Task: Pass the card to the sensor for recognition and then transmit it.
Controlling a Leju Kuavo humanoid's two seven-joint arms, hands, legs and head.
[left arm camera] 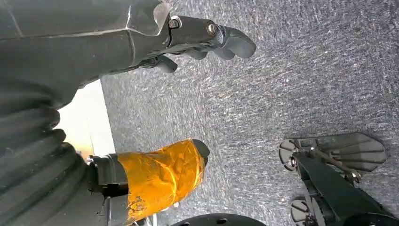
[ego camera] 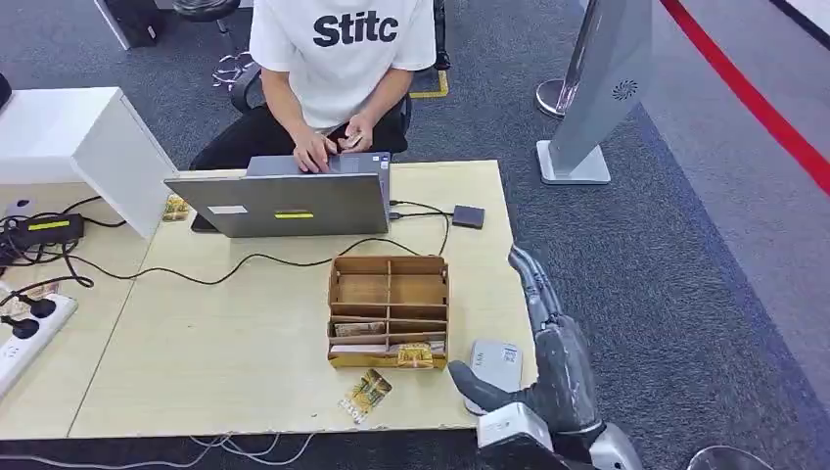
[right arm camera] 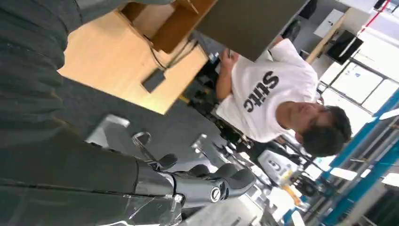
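Observation:
A patterned gold card [ego camera: 365, 395] lies flat on the table near its front edge, just in front of the wooden organizer [ego camera: 389, 311]. More cards stand in the organizer's front slots [ego camera: 414, 354]. A light grey sensor pad [ego camera: 494, 363] sits at the table's front right corner. My right hand [ego camera: 550, 338] hovers at the table's right edge beside the pad, fingers stretched forward, thumb toward the pad, holding nothing. In the right wrist view its fingers [right arm camera: 209, 182] are bare. My left hand [left arm camera: 188, 94] hangs over grey carpet, its tape-wrapped thumb [left arm camera: 160, 174] apart from its fingers, holding nothing.
A person sits behind the table typing on a grey laptop [ego camera: 284, 201]. A small dark box [ego camera: 468, 216] on a cable lies right of the laptop. Cables and a power strip [ego camera: 24, 338] sit at the left. A grey stand [ego camera: 597, 88] rises on the carpet at the right.

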